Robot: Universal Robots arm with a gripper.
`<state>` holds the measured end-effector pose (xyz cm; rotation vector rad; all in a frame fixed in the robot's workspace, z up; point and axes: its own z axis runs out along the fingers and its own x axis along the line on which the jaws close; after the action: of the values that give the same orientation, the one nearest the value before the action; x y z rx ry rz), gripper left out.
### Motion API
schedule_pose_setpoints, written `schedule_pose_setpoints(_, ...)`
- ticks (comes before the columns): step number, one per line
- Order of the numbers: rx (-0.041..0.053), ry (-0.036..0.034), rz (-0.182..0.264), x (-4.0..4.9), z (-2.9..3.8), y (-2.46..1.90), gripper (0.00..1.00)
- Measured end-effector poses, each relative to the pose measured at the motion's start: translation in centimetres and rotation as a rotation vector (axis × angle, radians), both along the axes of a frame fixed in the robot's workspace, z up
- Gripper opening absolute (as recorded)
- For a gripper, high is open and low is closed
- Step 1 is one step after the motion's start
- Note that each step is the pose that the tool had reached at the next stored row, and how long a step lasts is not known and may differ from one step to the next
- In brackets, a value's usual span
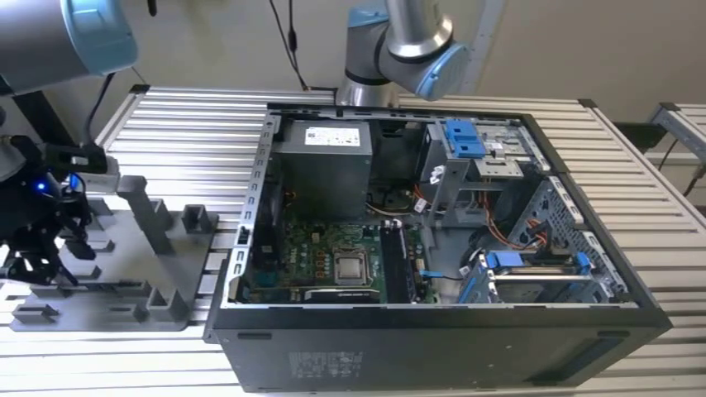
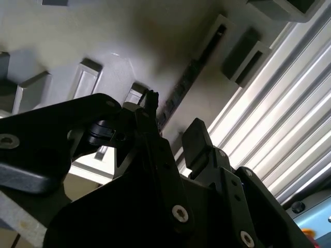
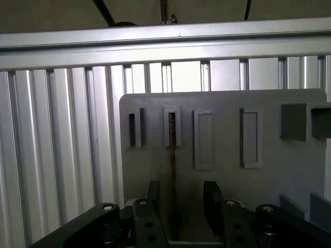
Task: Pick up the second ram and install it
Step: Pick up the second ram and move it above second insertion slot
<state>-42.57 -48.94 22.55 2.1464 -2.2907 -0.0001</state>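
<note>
The second ram (image 3: 172, 135) is a thin dark stick seen edge-on, standing in a narrow slot of the grey fixture tray (image 3: 269, 186). In the second wrist view the ram (image 2: 180, 89) shows as a dark strip in the same slot. My gripper (image 3: 181, 199) is open and straddles the stick, which passes between the two black fingers, closer to one finger (image 3: 153, 192) than to the other. The gripper (image 2: 173, 118) hovers just above the tray. In the exterior view the gripper (image 1: 39, 248) hangs over the tray (image 1: 121, 318) at the exterior view's left.
An open computer case (image 1: 441, 331) fills the middle of the slatted aluminium table (image 1: 188, 124), with the green motherboard (image 1: 331, 260) inside. Upright grey posts (image 1: 144, 211) rise from the tray beside the gripper. Another empty slot (image 3: 132, 128) sits next to the ram's.
</note>
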Motion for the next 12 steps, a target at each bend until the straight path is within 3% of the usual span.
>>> schedule_pose_setpoints(12,0.0001,-0.0026,0.009,-0.22,-1.80,0.00,0.48)
